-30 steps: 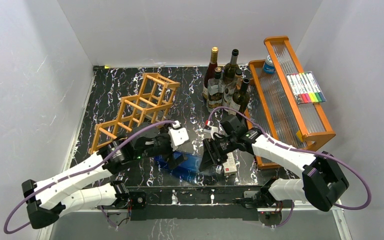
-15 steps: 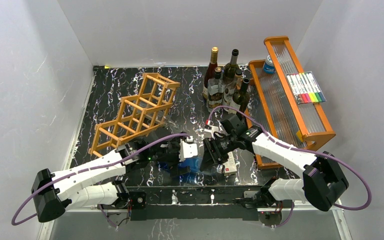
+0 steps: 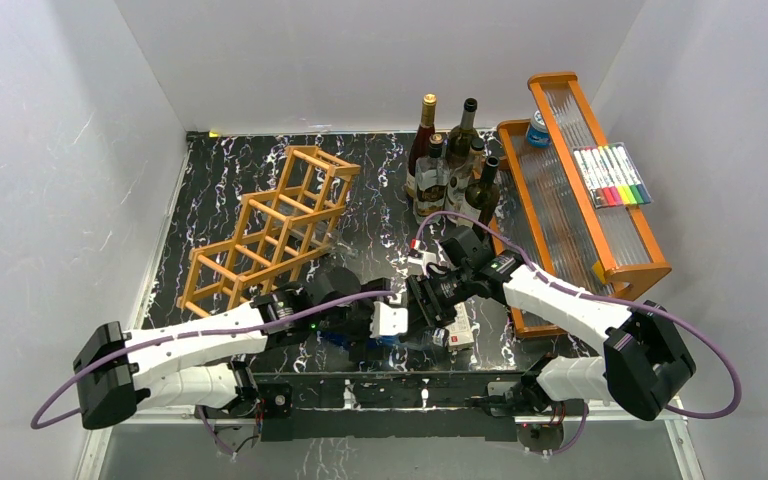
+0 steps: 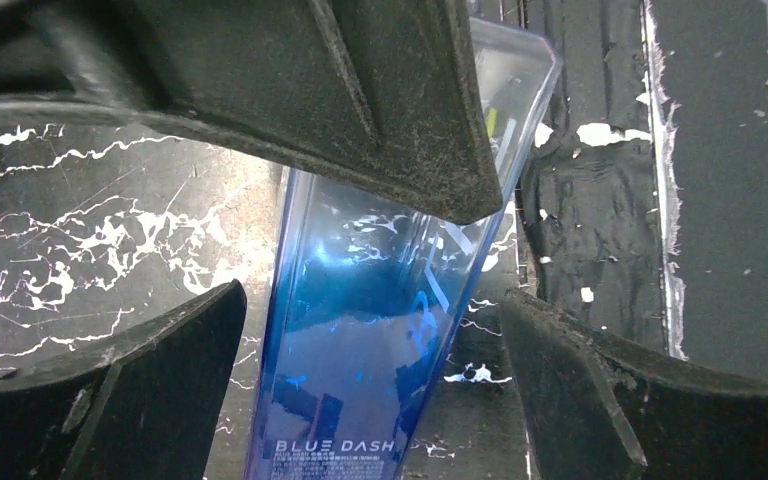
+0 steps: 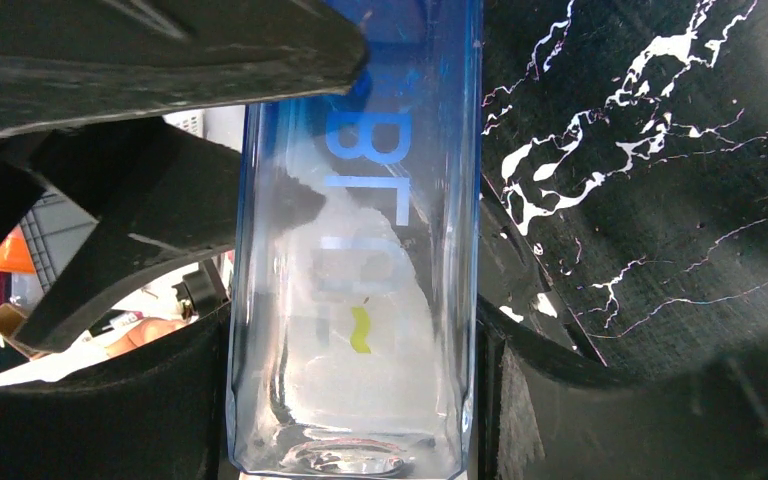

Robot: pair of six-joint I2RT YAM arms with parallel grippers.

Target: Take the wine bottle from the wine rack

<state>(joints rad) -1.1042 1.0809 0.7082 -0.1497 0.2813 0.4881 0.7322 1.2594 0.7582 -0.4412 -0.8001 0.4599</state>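
The wine bottle (image 3: 338, 338), square blue glass fading to a clear base, lies close to the table's front edge, off the wine rack (image 3: 270, 230). That orange-brown lattice rack stands behind it at the left with a clear bottle in one of its right-hand cells. In the right wrist view my right gripper (image 5: 355, 400) is shut on the clear base end of the bottle (image 5: 360, 300), both fingers pressed to its sides. My left gripper (image 4: 372, 300) is open, straddling the blue body (image 4: 370, 340) with a gap on each side. From above, the left gripper (image 3: 375, 335) covers most of the bottle beside the right gripper (image 3: 422, 315).
Several upright bottles (image 3: 455, 165) stand at the back centre. An orange-brown tiered tray (image 3: 600, 262) at the right holds markers (image 3: 612, 175) and a can (image 3: 537, 128). A small white box (image 3: 457, 336) lies by the right gripper. The table's front edge (image 3: 410, 375) is just below the bottle.
My left arm has come down to the bottle, and its open fingers now flank the blue body. The right arm and bottle have stayed put.
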